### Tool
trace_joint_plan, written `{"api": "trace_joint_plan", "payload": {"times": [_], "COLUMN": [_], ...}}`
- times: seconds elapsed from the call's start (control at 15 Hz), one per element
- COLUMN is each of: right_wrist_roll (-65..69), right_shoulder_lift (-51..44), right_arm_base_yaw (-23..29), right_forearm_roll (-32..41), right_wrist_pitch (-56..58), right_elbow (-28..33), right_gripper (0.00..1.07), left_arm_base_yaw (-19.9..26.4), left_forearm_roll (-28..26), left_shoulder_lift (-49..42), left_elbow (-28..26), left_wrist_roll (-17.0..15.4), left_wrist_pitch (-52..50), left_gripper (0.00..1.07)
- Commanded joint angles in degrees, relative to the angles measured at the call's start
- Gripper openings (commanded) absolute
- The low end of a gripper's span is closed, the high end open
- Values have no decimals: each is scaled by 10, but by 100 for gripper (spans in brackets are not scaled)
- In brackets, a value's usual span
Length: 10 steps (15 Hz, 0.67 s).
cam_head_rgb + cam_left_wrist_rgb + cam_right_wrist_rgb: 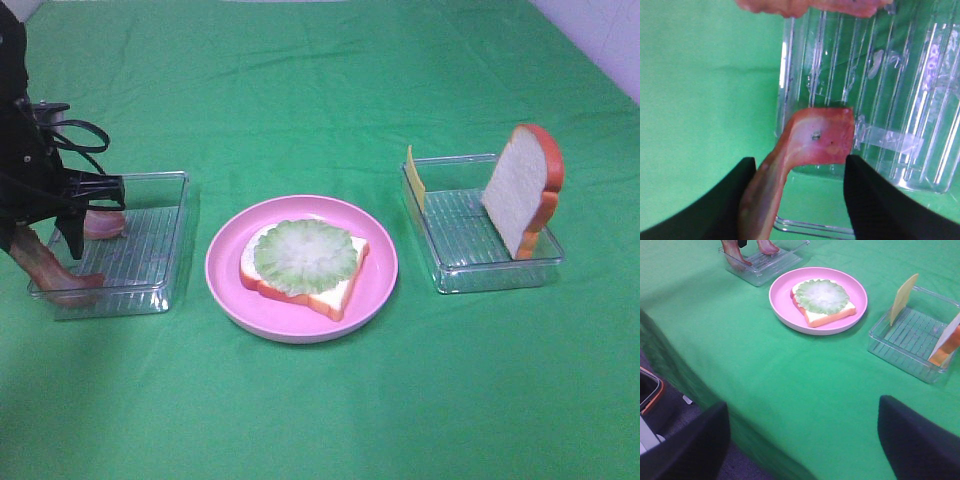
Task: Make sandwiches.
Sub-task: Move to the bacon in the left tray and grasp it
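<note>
A pink round plate [382,268] is set at the middle of a green cloth [320,420]. On it a toy white bread slice [336,294] with orange-brown crust is laid flat, topped by a pale green lettuce disc [305,255]. At the near left corner of the left clear plastic tray [176,250], a bent reddish-brown bacon strip [815,140] is flanked by the left gripper [800,160]. Its black fingers [875,200] are set apart on either side, and whether the strip is pinched cannot be told. A second bacon strip [105,225] is seen farther back. In the right clear plastic tray [455,235], a second bread slice [520,185] is propped upright against the right wall and a yellow cheese slice [416,185] against the far left corner. The right gripper [802,405] is held well away from the plate, fingers spread wide around nothing.
</note>
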Motion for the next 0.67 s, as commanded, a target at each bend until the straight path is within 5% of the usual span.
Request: {"api": "trace_joint_plan", "payload": {"times": [0.07,0.4,0.67], "right_wrist_roll": [-7,-7,-7], "right_shoulder_lift": [-6,-6,-6], "right_arm_base_yaw": [-1,-1,-1], "right_forearm_roll": [-2,-2,-2], "right_wrist_pitch": [-5,-5,-5], "right_elbow": [2,2,2], "right_gripper": [77,77,77], "left_arm_base_yaw": [1,1,1], "left_forearm_roll": [5,3,-17], "left_shoulder_lift": [3,3,-3], "left_elbow": [-4,-4,-4], "left_wrist_roll": [-4,-6,-2], "left_wrist_pitch": [-5,-4,1], "left_gripper": [31,1,0]}}
